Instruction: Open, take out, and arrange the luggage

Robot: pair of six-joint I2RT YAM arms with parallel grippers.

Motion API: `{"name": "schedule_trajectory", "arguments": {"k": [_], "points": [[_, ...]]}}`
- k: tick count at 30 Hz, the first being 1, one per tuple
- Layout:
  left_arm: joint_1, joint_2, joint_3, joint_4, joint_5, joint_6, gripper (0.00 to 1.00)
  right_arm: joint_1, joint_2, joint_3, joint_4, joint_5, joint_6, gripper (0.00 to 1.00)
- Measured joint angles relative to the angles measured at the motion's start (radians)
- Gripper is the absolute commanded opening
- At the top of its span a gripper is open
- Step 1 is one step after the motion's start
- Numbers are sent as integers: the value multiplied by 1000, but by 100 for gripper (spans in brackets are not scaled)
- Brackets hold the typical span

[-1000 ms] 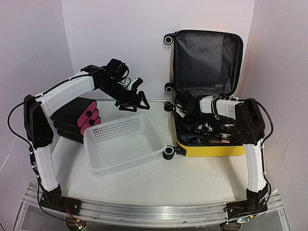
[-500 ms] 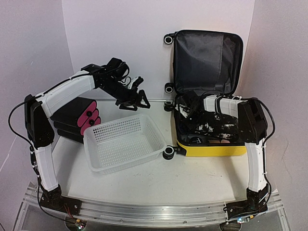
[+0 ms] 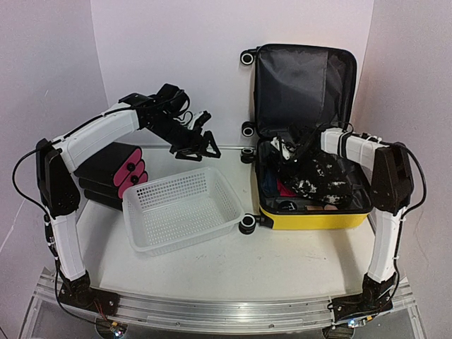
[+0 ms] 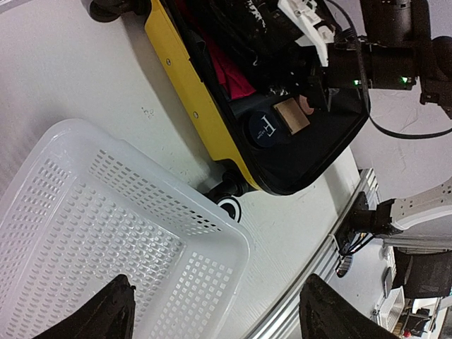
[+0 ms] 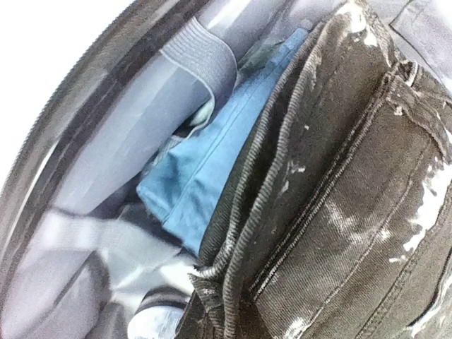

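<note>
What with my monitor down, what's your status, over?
Left gripper open over basket. Right gripper shut on black denim inside luggage. Lid up, nothing seen blocking.

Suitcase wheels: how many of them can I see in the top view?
4, all on the luggage's left side: one wheel at the lid's far corner, one at its hinge end, one just below, one near the basket. Others may be hidden.
</note>
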Motion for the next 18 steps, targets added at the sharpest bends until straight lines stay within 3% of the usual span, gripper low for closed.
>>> {"name": "schedule_trajectory", "arguments": {"k": [12, 13, 18], "points": [[7, 44, 40, 0, 2, 1, 80, -16, -92, -93, -179, -136, -102, 0], [7, 48, 43, -2, 2, 1, 80, -15, -99, -112, -187, -134, -106, 3], [11, 54, 58, 0, 11, 1, 80, -3, -101, -131, -222, -98, -77, 44]]}}
